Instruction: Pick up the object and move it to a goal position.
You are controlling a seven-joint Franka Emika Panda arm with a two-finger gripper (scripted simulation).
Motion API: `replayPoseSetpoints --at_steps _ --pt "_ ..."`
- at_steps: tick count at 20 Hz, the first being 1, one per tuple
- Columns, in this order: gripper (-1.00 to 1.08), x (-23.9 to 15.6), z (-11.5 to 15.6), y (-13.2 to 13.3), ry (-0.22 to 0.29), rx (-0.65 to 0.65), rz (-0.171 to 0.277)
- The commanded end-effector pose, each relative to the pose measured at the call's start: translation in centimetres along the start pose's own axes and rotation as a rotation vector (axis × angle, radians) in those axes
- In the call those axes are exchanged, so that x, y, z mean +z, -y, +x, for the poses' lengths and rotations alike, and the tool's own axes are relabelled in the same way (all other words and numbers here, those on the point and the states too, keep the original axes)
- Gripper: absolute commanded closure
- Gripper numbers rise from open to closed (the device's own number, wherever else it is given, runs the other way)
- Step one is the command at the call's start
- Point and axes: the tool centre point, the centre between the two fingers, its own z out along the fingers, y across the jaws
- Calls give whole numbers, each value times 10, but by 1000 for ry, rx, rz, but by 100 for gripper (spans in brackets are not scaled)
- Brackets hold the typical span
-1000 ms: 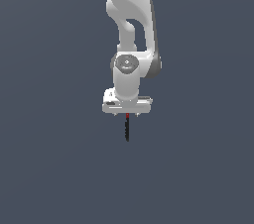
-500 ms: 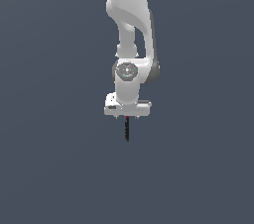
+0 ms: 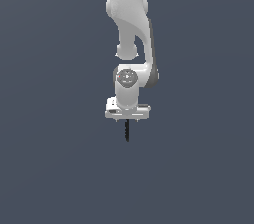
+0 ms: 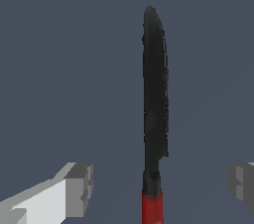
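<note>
The object (image 4: 155,99) is a thin black stick with a red end, much like a small knife. In the wrist view it lies between my two grey fingertips (image 4: 79,188), which stand far apart and do not touch it. The red end sits level with the fingertips. In the exterior view the object (image 3: 127,131) shows as a short black sliver sticking out just below the white hand, and its red end is hidden there. My gripper (image 3: 127,119) is open, straddling the red end.
The surface around is plain dark grey-blue with no other objects in view. The white arm (image 3: 130,34) rises straight above the hand in the exterior view.
The hand and wrist have moved lower in the exterior view, closing onto the object. The red end that showed below the hand is now covered by it.
</note>
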Motion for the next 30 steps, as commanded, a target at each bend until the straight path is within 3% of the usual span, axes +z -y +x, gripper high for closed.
replayPoseSetpoints --at_steps 1,7,8,21,30 --pt "-92 12 0 0 0 0 0" --pt "-92 22 1 0 0 0 0" --pt "108 22 1 0 0 0 0" --pt "108 18 0 -2 1 0 0" --pt "108 -22 -1 -27 1 0 0"
